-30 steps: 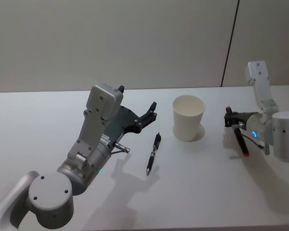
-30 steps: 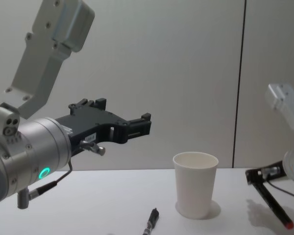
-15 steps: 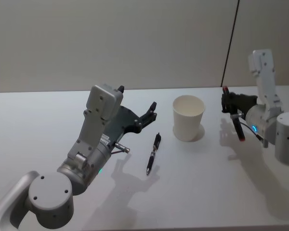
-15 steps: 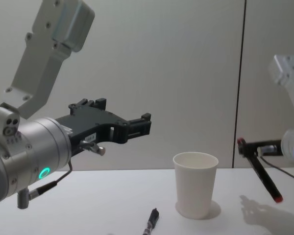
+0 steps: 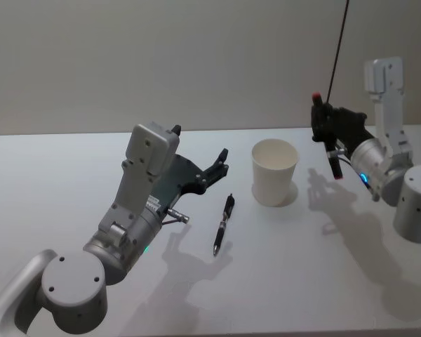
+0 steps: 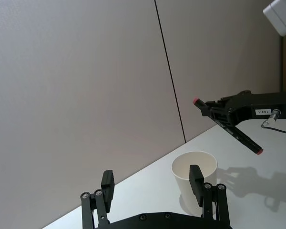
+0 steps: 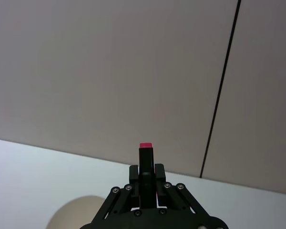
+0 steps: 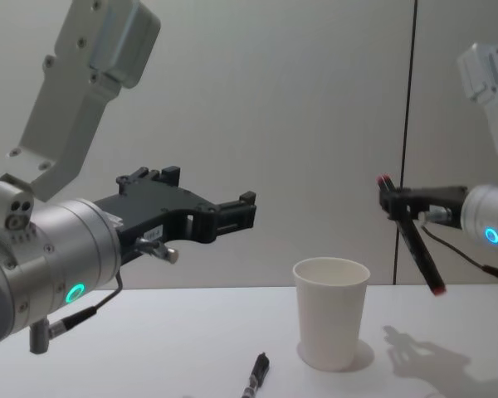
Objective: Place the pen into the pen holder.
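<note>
We were at the carrying step: our right pincer gripped the red-tipped pen in the air, near the white paper cup. Next, we thought, it had to go over the cup's mouth and drop. Our left pincer hung open above the table.

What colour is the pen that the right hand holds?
The pen is black with red ends; the left wrist view shows it best.

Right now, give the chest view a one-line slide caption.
Right gripper holds a red-tipped pen aloft beside the pen holder; a black pen lies on the table, left gripper open.
</note>
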Motion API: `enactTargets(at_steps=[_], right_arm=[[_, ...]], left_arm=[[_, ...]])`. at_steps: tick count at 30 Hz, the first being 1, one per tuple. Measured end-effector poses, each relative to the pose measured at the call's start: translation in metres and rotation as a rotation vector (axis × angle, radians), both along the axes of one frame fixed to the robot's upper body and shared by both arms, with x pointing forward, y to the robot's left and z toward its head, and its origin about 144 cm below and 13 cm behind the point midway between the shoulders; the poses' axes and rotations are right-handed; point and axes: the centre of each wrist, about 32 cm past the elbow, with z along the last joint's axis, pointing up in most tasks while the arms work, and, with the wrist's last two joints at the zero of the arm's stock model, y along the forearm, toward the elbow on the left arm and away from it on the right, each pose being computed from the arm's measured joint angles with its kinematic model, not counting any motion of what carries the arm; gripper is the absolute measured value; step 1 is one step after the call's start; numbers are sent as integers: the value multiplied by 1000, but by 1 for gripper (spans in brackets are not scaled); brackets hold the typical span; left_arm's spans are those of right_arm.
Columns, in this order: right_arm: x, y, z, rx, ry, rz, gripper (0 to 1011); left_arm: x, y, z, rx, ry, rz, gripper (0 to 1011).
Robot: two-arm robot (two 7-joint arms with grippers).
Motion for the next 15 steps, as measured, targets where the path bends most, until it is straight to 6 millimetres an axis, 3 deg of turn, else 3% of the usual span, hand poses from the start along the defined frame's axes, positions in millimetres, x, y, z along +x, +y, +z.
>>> enactTargets(at_steps=[15], right_arm=[[16,21,-10,63,-223,105,183]], left_arm=[[0,0,0,0,0,0,1003]])
